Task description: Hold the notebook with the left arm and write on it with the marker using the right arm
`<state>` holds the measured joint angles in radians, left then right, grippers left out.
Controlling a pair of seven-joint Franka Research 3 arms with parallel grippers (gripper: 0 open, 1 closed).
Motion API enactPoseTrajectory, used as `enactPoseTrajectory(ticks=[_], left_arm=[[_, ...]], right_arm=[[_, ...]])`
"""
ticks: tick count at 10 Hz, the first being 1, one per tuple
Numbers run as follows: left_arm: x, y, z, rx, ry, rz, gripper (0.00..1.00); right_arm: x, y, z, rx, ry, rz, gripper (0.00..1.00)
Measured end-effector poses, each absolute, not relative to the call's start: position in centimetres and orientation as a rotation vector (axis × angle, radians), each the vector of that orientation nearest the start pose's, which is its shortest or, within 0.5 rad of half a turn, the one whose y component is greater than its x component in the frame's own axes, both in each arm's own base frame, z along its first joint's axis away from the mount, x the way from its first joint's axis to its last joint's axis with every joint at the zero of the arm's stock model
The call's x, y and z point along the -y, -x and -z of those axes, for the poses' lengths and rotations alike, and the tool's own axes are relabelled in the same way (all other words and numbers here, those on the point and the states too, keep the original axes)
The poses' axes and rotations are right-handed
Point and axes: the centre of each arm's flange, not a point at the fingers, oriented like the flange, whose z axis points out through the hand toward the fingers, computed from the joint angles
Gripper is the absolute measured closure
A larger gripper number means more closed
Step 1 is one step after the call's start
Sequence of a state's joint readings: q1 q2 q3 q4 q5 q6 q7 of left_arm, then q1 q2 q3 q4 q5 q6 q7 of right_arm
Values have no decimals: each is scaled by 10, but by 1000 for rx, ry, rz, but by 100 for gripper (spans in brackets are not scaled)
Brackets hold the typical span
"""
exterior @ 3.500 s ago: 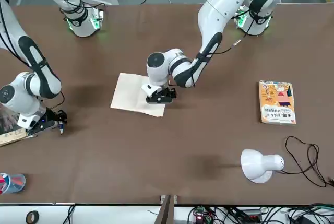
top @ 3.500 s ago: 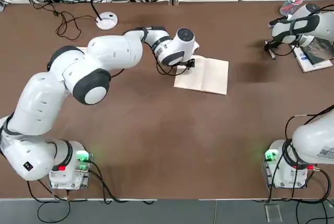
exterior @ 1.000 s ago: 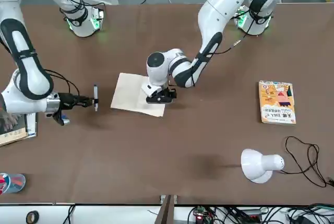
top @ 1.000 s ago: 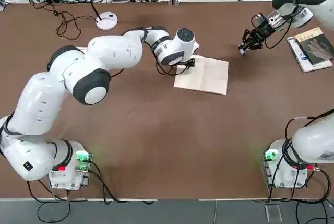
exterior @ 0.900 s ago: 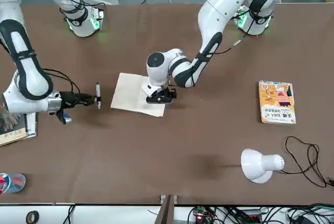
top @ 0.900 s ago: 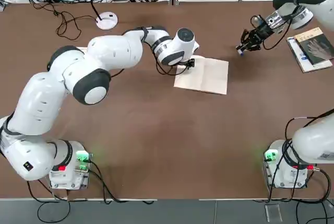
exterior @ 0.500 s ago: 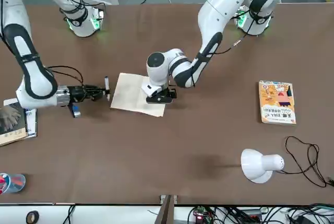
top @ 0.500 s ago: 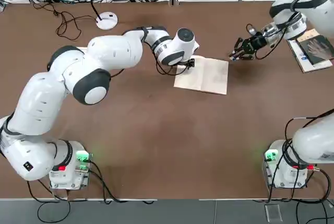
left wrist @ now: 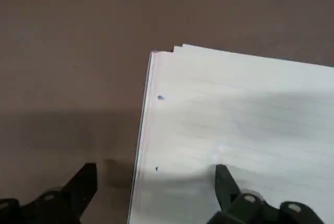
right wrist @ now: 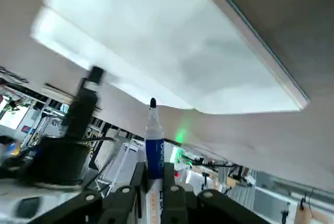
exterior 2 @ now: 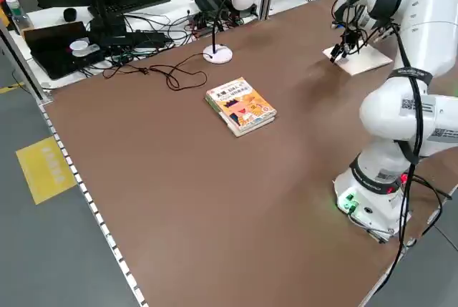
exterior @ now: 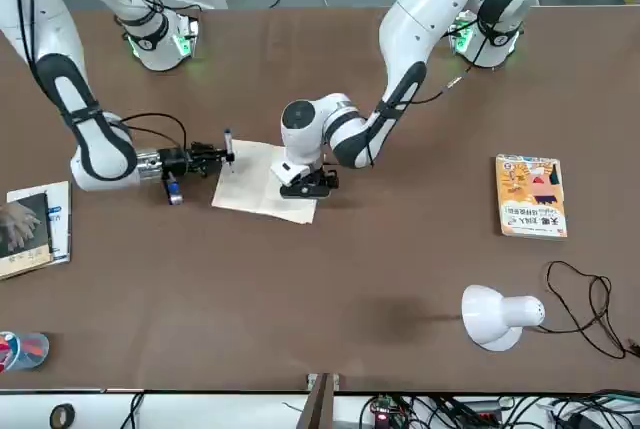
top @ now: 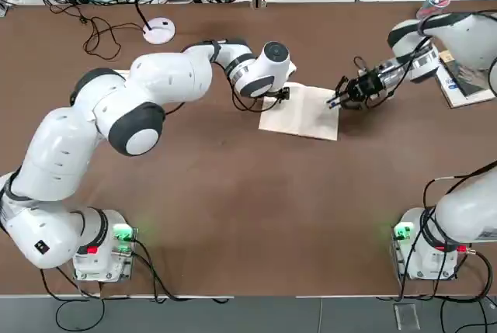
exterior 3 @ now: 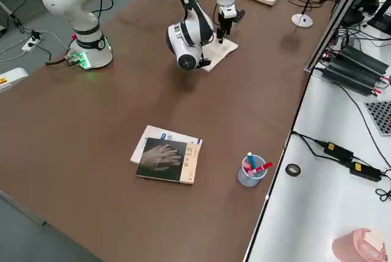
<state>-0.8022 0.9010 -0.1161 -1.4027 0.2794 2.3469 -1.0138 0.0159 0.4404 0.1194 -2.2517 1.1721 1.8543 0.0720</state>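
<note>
The cream-white notebook point(top: 303, 112) lies open and flat near the table's middle, also seen in the front view point(exterior: 262, 189). My left gripper point(top: 281, 94) is down at its left edge. In the left wrist view this gripper point(left wrist: 151, 185) is open, with one fingertip point(left wrist: 223, 178) on the page and the other on the table beside the notebook point(left wrist: 235, 125). My right gripper point(top: 347, 97) is shut on the marker point(top: 335, 102), whose tip hangs over the notebook's right edge. The marker point(right wrist: 153, 143) stands between the shut fingers with its tip bare.
An orange-yellow book point(exterior: 531, 196) lies on the robot's left side, with a white desk lamp point(exterior: 495, 315) at the far edge. A dark-covered book point(exterior: 28, 229) and a cup of pens point(exterior 3: 250, 170) sit at the far right.
My right arm has carried the marker leftward from beside the dark-covered book to the notebook's right edge. The left arm and notebook have not moved.
</note>
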Motion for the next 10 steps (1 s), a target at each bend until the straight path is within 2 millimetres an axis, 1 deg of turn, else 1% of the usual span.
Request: enactPoseTrajectory(ticks=[2, 4, 6, 10], left_arm=[[569, -462, -169, -77, 3113, 193, 0], [569, -462, -169, -77, 3113, 193, 0], [569, -462, -169, -77, 3113, 193, 0], [569, -462, -169, -77, 3113, 193, 0]], right_arm=[[-139, -443, -153, -848, 1908, -1017, 84], [-135, -432, -146, -870, 1900, -1041, 84], [-132, -427, -143, -881, 1896, -1050, 84], [-132, -423, -141, -904, 1873, -1057, 84]])
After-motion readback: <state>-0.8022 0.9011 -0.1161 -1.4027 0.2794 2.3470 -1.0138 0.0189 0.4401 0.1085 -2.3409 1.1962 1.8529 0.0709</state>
